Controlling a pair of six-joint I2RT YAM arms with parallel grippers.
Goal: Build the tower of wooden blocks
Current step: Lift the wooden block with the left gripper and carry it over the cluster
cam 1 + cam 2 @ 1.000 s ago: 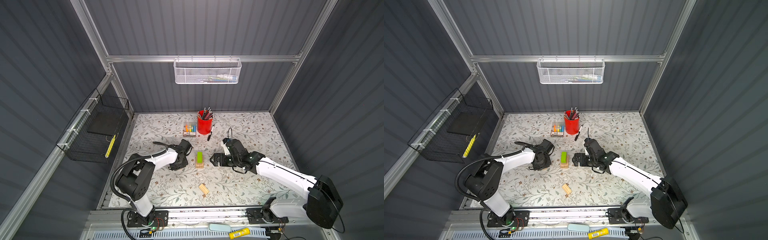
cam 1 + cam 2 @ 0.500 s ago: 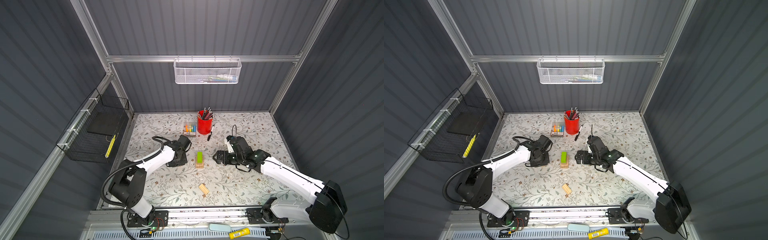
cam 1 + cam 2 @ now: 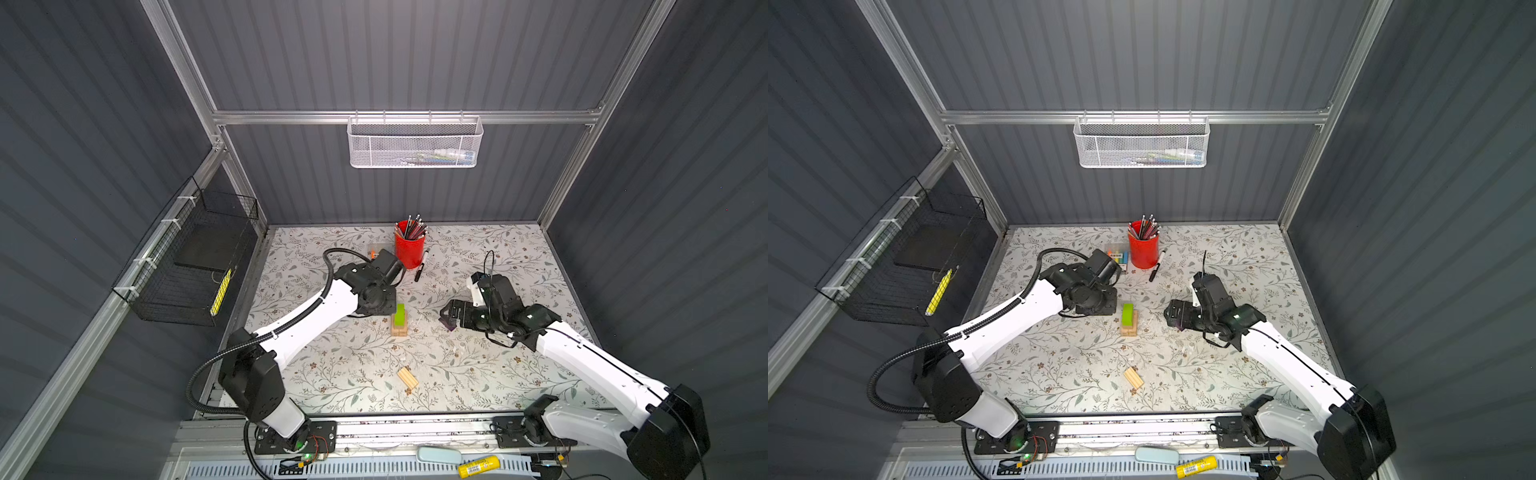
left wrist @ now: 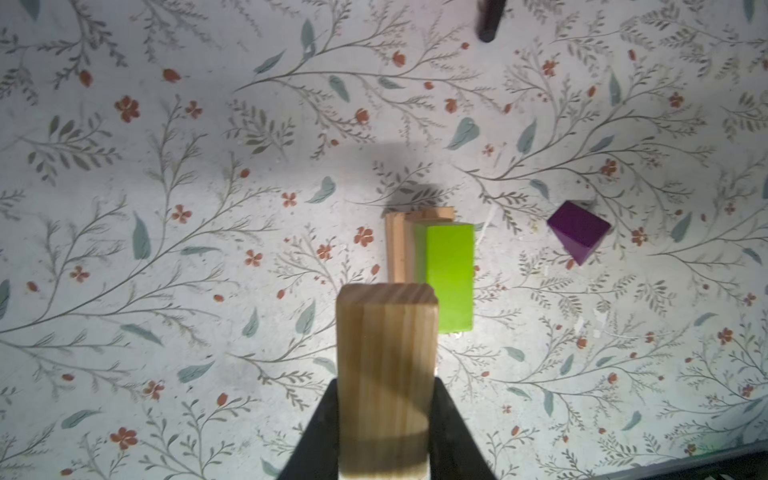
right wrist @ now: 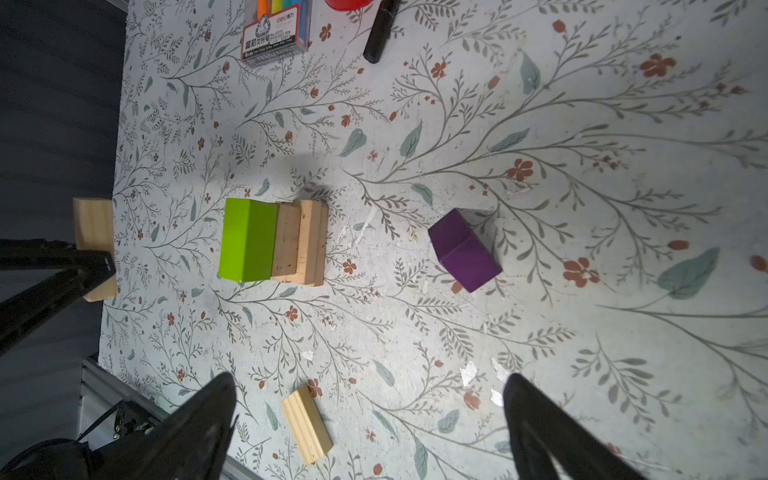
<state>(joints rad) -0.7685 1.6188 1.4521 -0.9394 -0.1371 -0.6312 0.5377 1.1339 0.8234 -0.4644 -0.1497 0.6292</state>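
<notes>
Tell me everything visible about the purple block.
The purple block is a dark, evenly painted brick with sharp edges and no visible grooves. It sits on the floral table cover, askew to the green-topped stack and apart from it. The open right gripper is near, not touching. Whether it stands on end is unclear.

R tool (image 3: pixel 446 315) farther from tower (image 3: pixel 399 321)

Bright overhead light, soft shadows, sharp.

Dark ribbed walls (image 3: pixel 395 62) enclose a floral-patterned table (image 3: pixel 478 374).
</notes>
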